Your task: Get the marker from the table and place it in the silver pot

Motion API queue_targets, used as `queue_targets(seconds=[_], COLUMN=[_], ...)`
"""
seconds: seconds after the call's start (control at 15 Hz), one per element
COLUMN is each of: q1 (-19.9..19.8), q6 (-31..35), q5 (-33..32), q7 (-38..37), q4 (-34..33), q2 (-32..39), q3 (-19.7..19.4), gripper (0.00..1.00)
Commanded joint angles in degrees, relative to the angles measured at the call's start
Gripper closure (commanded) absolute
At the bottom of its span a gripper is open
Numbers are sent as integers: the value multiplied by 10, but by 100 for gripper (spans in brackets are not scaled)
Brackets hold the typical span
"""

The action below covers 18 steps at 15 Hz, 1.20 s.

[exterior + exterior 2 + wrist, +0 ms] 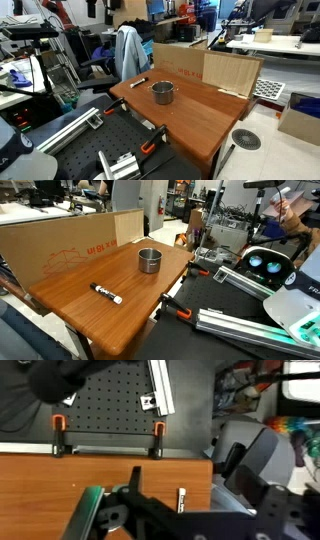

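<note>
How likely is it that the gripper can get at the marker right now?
Likely yes. The marker lies flat on bare table, well apart from the silver pot, with nothing over it, and the wrist view shows it beside the gripper.

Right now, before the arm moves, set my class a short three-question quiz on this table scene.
1. True or false: the marker lies inside the silver pot.
2. What stands upright behind the table? A) cardboard B) curtain C) mirror
3. What colour are the clamps at the table's edge?
Key: 1 false, it lies on the table, apart from the pot; 2 A; 3 orange.
</note>
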<state>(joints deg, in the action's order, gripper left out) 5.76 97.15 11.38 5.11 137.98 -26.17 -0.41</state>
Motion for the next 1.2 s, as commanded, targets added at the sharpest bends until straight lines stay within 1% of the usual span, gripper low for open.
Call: queue_targets(seconds=[0.0,0.4,0.6,0.73,1.13], q1=[-9,-9,-8,-6,5], q6=[-1,-1,11,34,193], q5=[3,3,-5,-4,5], q7=[3,3,-19,-38,-106], q4=[-2,-3,-5,-1,8], q2=[0,0,35,66,183], q3=[7,7,22,35,73], gripper=[0,0,0,0,0])
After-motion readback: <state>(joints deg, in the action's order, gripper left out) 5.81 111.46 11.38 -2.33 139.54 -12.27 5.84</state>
